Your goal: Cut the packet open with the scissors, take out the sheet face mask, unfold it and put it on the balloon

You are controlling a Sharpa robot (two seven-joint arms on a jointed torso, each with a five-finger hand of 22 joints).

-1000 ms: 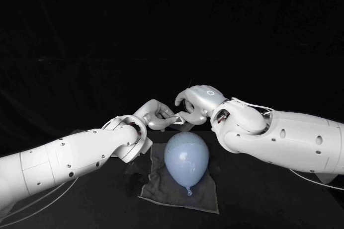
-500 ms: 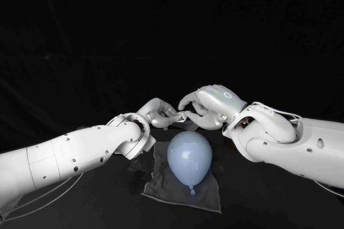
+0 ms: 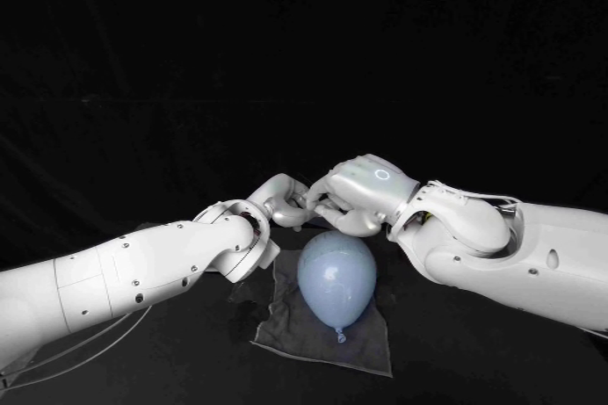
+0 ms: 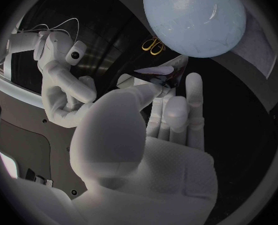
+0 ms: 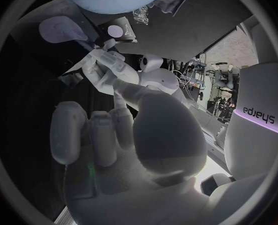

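Observation:
A pale blue balloon (image 3: 336, 280) lies on a grey cloth (image 3: 294, 330) in front of me, its knot towards me. Beyond its far end my two hands meet. In the left wrist view my left hand (image 3: 285, 203) pinches a small dark-and-white piece, apparently the packet (image 4: 158, 75), between thumb and fingers close to the balloon (image 4: 195, 15). My right hand (image 3: 361, 194) presses against the left hand with its fingers (image 5: 95, 132) curled in. Whether they grip the packet is hidden. The yellow-handled scissors (image 4: 153, 46) lie on the table beside the balloon.
The black table (image 3: 481, 352) runs out on both sides of the cloth. My white forearms come in low on either side of the balloon.
My right hand has moved closer to the left and curled its fingers. The small white piece seen between the hands is now covered in the head view.

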